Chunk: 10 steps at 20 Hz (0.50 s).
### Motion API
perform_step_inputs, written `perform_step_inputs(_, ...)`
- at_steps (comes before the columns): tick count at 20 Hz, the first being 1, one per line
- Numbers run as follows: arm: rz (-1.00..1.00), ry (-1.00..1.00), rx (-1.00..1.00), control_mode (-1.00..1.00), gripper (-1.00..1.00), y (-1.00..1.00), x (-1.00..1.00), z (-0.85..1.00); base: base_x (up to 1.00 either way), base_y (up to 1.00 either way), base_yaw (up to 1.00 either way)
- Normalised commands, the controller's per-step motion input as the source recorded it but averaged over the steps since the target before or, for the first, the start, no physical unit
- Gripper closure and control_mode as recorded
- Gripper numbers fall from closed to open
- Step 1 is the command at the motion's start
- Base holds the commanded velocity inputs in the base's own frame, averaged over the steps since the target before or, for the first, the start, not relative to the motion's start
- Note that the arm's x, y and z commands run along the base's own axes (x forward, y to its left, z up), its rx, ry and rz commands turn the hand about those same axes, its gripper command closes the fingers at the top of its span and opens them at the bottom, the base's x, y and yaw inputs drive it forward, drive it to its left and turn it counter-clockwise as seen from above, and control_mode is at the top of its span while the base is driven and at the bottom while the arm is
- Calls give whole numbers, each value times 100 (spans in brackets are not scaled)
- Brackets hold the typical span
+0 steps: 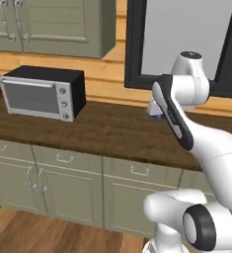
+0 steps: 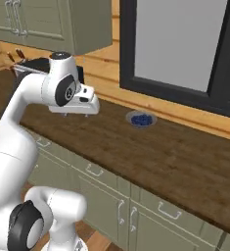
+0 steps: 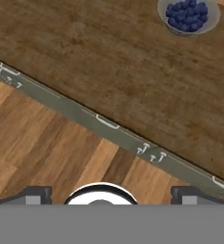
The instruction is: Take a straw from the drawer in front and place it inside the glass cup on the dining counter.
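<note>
Above the dark wood worktop (image 2: 150,147) your arm holds the pincer (image 3: 111,195) facing straight down, its two dark fingertips (image 3: 35,194) set far apart at the bottom of the hand view, jaws wide with nothing between them. Below it you see the front edge of the worktop running diagonally, with the tops of the sage-green cabinet fronts and their thin silver handles (image 3: 106,122) along that edge, and wood plank floor (image 3: 42,152) beyond.

The drawer (image 1: 139,170) you need sits closed in the row just under the worktop, its silver bar handle showing in the left base view; narrower green drawers (image 1: 67,159) sit beside it, with cabinet doors (image 1: 70,192) beneath. You cannot see a straw anywhere, since every drawer front is shut.

On the worktop, near the wall under the dark-framed window (image 2: 180,49), rests a small grey bowl of blueberries (image 2: 141,119); in the hand view that bowl sits at the upper right corner. Farther left along the worktop stands a black and silver microwave (image 1: 41,92), close to the wall and well apart from the bowl. Green upper cabinets (image 1: 53,24) hang above the microwave.
</note>
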Motion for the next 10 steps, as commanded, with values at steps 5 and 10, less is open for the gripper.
perform_step_inputs(5, 0, 0, 0, 100, -100, 0, 0, 0, 0, -76, 65)
perform_step_inputs(10, 0, 0, 0, 100, -100, 0, 0, 0, -6, -89, 57)
